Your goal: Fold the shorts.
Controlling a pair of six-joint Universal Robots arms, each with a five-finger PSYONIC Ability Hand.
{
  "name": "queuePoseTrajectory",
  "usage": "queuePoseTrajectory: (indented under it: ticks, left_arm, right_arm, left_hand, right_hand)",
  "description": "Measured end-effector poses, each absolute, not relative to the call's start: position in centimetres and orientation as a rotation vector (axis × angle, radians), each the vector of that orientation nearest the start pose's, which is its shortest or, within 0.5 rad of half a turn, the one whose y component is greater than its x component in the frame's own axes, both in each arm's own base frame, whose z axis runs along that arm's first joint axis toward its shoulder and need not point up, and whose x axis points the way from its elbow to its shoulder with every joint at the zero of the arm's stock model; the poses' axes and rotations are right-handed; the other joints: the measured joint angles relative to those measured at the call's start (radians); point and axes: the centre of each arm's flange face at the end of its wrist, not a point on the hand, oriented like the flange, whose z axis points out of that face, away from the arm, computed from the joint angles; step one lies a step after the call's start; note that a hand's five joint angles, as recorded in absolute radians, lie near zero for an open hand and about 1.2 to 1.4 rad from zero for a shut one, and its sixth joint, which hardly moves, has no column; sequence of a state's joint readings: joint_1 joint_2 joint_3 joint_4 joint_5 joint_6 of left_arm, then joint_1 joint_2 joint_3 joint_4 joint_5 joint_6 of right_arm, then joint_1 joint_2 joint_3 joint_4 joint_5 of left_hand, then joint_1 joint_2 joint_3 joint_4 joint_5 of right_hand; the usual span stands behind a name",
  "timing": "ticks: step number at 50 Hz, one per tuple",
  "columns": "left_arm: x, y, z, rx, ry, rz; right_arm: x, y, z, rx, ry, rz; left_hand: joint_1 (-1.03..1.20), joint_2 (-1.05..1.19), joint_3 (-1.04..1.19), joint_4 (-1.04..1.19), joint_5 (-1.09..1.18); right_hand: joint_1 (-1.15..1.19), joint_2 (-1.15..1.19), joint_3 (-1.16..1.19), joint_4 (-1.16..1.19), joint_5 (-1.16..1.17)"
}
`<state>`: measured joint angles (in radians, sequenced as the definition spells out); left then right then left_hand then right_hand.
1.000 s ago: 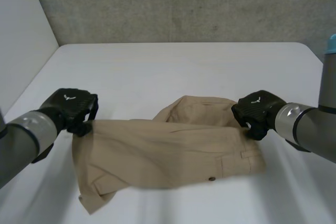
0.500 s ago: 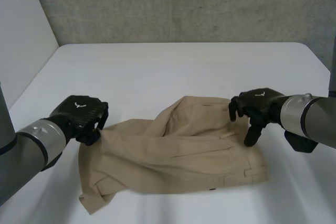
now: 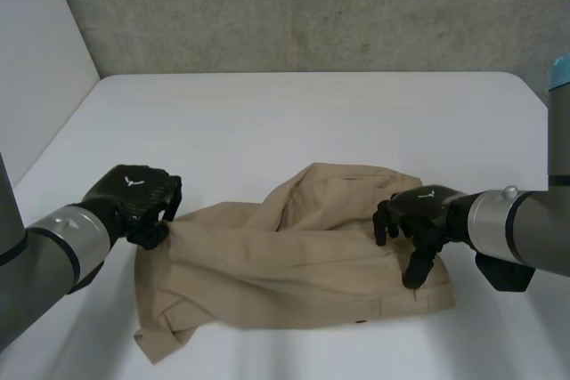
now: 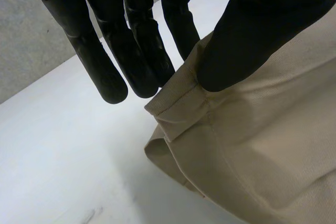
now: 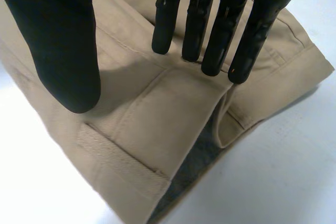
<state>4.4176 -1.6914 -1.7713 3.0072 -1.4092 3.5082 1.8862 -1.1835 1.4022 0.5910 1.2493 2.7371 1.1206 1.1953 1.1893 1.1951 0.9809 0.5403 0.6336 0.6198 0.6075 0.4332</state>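
I have the shorts (image 3: pixel 285 260) lying rumpled on the white surface (image 3: pixel 294 122), spread between my two hands, with a raised hump of cloth along their far side.

My left hand (image 3: pixel 135 199) is at the far corner of the shorts' left end and is clamped on them. In the left wrist view the thumb (image 4: pixel 247 45) presses on top of a stitched hem corner of the shorts (image 4: pixel 262 150). The fingers (image 4: pixel 142 66) lie straight against its other side, so the hem is pinched between them. A fold hangs below that corner, over the surface (image 4: pixel 63 156).

My right hand (image 3: pixel 417 222) is over the shorts' right end. In the right wrist view its fingers (image 5: pixel 195 24) are straight and spread, with the thumb (image 5: pixel 63 51) well apart from them, and it holds nothing. The fingertips are at a seam of the shorts (image 5: pixel 157 114); I cannot tell whether they touch it or hang just above it. A belt loop (image 5: pixel 118 158) lies near the thumb. The shorts' edge beside it gapes and shows a grey lining. Bare surface (image 5: pixel 283 171) starts just past that edge.
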Motion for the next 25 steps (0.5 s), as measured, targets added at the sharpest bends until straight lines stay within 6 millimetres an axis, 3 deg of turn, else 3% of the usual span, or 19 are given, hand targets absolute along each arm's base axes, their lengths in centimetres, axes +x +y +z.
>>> queuePoseTrajectory:
  ticks: [3, 4, 6, 8, 10, 12, 13, 16, 17, 19, 21, 22, 25]
  left_arm:
    - [-21.9, -22.1, 20.8, 1.023, 2.555, -1.711]
    - [-21.9, -22.1, 20.7, 1.023, 2.556, -1.710]
    - [-21.9, -22.2, 20.6, 1.023, 2.552, -1.713]
    - [-22.0, -22.7, 20.7, 1.022, 2.534, -1.734]
    - [-22.4, -24.0, 21.6, 1.004, 2.464, -1.819]
    - [-22.5, -24.5, 22.0, 0.995, 2.439, -1.849]
    - [-22.8, -26.1, 23.9, 0.955, 2.332, -1.969]
    - [-23.2, -28.5, 27.9, 0.854, 2.132, -2.165]
    - [-23.3, -29.6, 30.5, 0.785, 2.016, -2.265]
    - [-23.2, -30.4, 33.0, 0.715, 1.900, -2.356]
    - [-23.1, -31.1, 37.5, 0.589, 1.698, -2.499]
    - [-22.9, -31.1, 41.5, 0.477, 1.513, -2.615]
    - [-22.3, -30.1, 47.1, 0.324, 1.243, -2.761]
  right_arm:
    - [24.5, -23.9, 20.4, -1.109, 2.431, -1.113]
    - [24.5, -24.0, 20.3, -1.112, 2.430, -1.126]
    - [24.7, -24.6, 20.3, -1.115, 2.419, -1.178]
    - [24.9, -25.7, 21.0, -1.113, 2.388, -1.281]
    - [25.5, -27.7, 23.2, -1.099, 2.310, -1.485]
    - [25.6, -28.1, 23.8, -1.095, 2.288, -1.534]
    - [26.3, -29.6, 26.6, -1.071, 2.189, -1.725]
    - [27.4, -30.8, 30.9, -1.033, 2.030, -1.957]
    - [28.1, -31.1, 33.6, -1.005, 1.921, -2.085]
    - [28.7, -31.1, 36.3, -0.972, 1.806, -2.203]
    - [29.4, -30.8, 39.7, -0.922, 1.660, -2.337]
    - [29.9, -30.0, 44.0, -0.844, 1.468, -2.489]
    - [30.0, -28.9, 48.1, -0.755, 1.277, -2.621]
  left_hand:
    - [0.000, 0.000, 0.000, 0.000, 0.000]
    - [0.000, 0.000, 0.000, 0.000, 0.000]
    - [0.000, 0.000, 0.000, 0.000, 0.000]
    - [0.000, 0.000, 0.000, 0.000, 0.000]
    - [0.000, 0.000, 0.002, 0.000, 0.000]
    - [0.000, 0.000, 0.002, 0.000, 0.000]
    - [0.000, 0.001, 0.002, 0.000, 0.000]
    - [0.000, 0.001, 0.002, 0.000, 0.000]
    - [0.000, 0.001, 0.002, 0.000, 0.000]
    - [0.000, 0.001, 0.002, 0.000, 0.000]
    - [0.000, 0.001, 0.002, 0.000, 0.000]
    - [0.000, 0.001, 0.002, 0.000, 0.000]
    - [0.000, 0.002, 0.002, 0.000, 0.000]
  right_hand:
    - [0.082, 0.086, 0.090, 0.101, 0.096]
    - [0.331, 0.419, 0.421, 0.434, 0.410]
    - [0.417, 0.529, 0.529, 0.551, 0.516]
    - [0.424, 0.542, 0.546, 0.573, 0.529]
    - [0.424, 0.542, 0.546, 0.579, 0.531]
    - [0.424, 0.542, 0.546, 0.579, 0.531]
    - [0.424, 0.542, 0.546, 0.581, 0.531]
    - [0.424, 0.542, 0.558, 0.584, 0.531]
    - [0.424, 0.542, 0.558, 0.584, 0.531]
    - [0.424, 0.542, 0.558, 0.584, 0.531]
    - [0.424, 0.542, 0.558, 0.584, 0.531]
    - [0.424, 0.542, 0.558, 0.584, 0.531]
    - [0.424, 0.542, 0.558, 0.584, 0.531]
